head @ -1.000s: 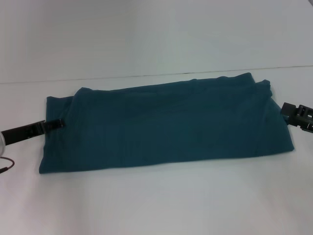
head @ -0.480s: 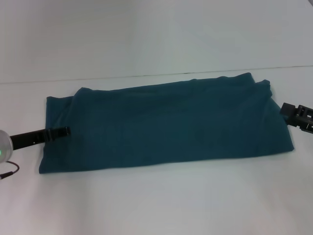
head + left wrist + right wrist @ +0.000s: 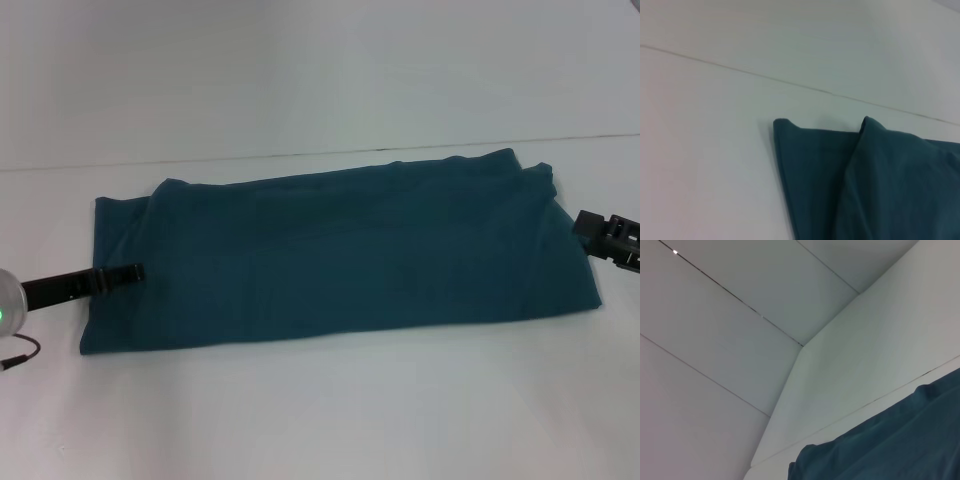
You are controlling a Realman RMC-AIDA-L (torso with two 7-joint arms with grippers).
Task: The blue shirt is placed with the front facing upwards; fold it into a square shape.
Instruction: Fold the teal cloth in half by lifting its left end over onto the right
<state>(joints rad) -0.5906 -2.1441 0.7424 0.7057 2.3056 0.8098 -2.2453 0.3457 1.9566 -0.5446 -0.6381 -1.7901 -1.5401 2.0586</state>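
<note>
Lettering on the blue shirt (image 3: 340, 255) cannot be seen; only plain teal cloth shows, folded into a long band. The collar and label are hidden too. Both arms are cut off by the picture edges in the head view, so only their ends show.

The shirt lies flat on the white counter (image 3: 330, 410), in the middle of the head view, stretching from 9 o'clock to 3 o'clock. Its far long edge sits close to a thin line across the white counter (image 3: 300, 70) at 12 o'clock.

The left gripper (image 3: 128, 272) comes in from 9 o'clock. Its thin dark tip lies over the shirt's left end, just inside the edge. I cannot tell if its jaws are open or closed, but they hold no cloth. The left wrist view shows only the shirt's corner, with one folded layer on top of another, and no jaws.

The right gripper (image 3: 600, 236) sits at 3 o'clock, just beside the shirt's right end. I cannot tell if it touches the cloth, or how its jaws stand. The right wrist view shows a bumpy edge of the shirt and white wall panels.

A thin dark cable (image 3: 18, 356) hangs from the left arm near 8 o'clock.
</note>
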